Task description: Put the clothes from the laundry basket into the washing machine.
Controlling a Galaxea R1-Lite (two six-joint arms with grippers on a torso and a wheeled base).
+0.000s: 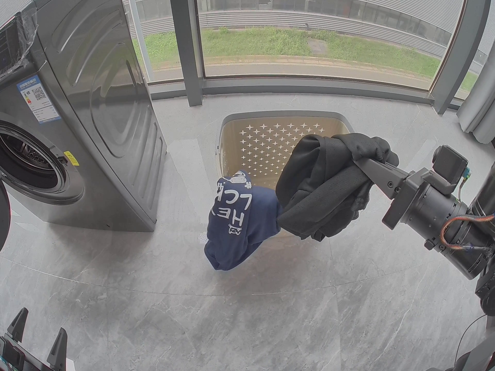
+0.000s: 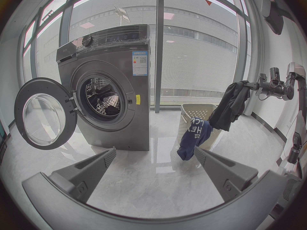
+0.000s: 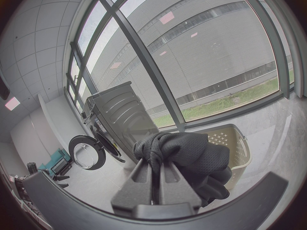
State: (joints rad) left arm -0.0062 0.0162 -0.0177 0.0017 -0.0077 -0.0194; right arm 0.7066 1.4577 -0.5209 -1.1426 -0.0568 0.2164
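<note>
Room: I see pale grey polished floor tiles [image 1: 258,310], with a tall glass window wall [image 1: 309,27] behind and grass outside.
Right gripper [image 1: 363,165]: raised over the basket's right side. The jaws are pinched narrow on a fold of cloth.
Held item: a black mesh-knit garment [image 1: 319,191], bunched at the fingers. It hangs down across the basket's right front corner. I can't tell whether its lower edge touches the rim.
Basket: a beige plastic laundry basket with star-shaped holes [image 1: 268,145], standing on the floor in front of the window.
Second item: a navy blue T-shirt with white lettering [image 1: 240,222], draped over the basket's front rim. Most of it hangs outside towards the floor, and its right edge touches the black garment.
Washer: a dark grey front-loading washing machine [image 1: 103,88], on the floor left of the basket and apart from it. Its round glass door [image 2: 44,112] is swung wide open.
Drum [image 2: 102,96]: something dark lies inside, but I can't tell what.
Left gripper [image 2: 154,150]: low at my left, above bare floor. The jaws are spread wide and hold nothing. It is well apart from the basket and the washer.
</note>
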